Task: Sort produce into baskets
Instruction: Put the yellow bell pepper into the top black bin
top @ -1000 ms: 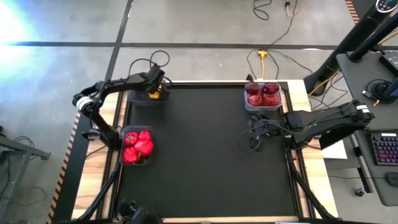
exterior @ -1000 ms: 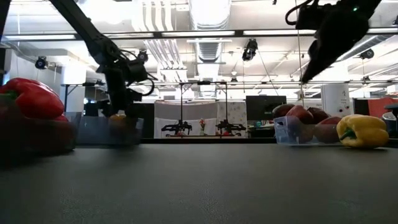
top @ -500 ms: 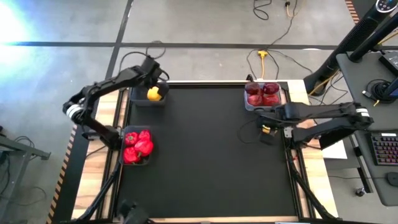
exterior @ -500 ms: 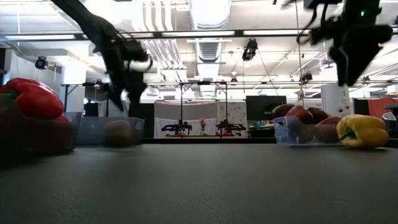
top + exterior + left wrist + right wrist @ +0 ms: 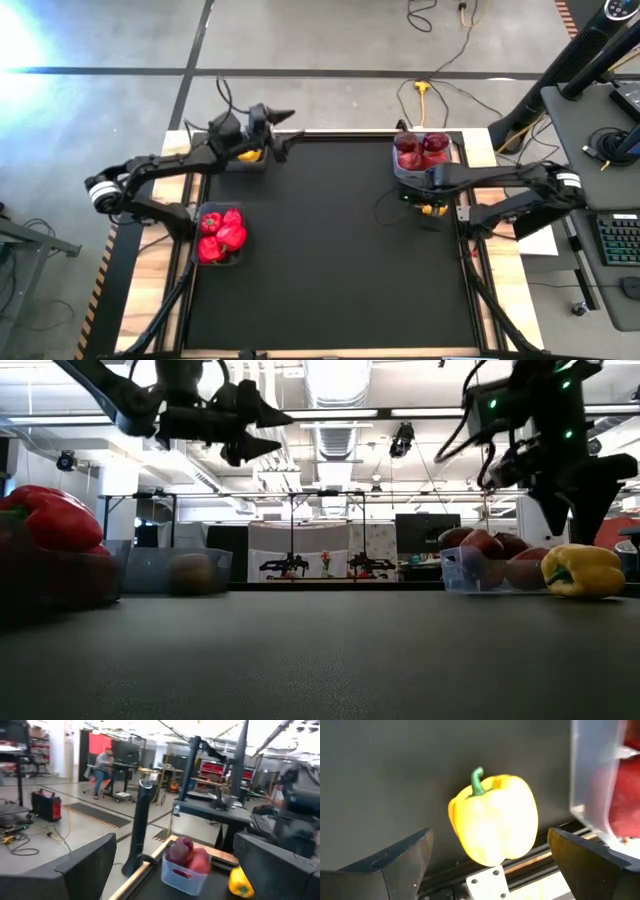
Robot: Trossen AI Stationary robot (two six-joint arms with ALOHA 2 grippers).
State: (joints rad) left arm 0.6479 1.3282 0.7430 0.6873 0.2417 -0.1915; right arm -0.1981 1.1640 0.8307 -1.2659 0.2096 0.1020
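The last loose yellow pepper [image 5: 494,819] lies on the mat at the table's right edge, just beside the clear bin [image 5: 423,153] of maroon fruit [image 5: 421,150]. My right gripper [image 5: 432,180] hangs over it, fingers [image 5: 400,857] spread wide, holding nothing. Coming down off-centre, I could nudge it off the edge — or catch the bin wall. My left gripper [image 5: 283,128] is raised and empty near the far-left bin [image 5: 240,160], fingers apart — both arms are well clear of each other.

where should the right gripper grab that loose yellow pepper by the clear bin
Probably across the yellow pepper's wide body, coming straight down from above. It sits on the mat with its green stem pointing away, centred between the open right gripper fingers. The clear bin is close alongside, so keep that finger clear of its wall.
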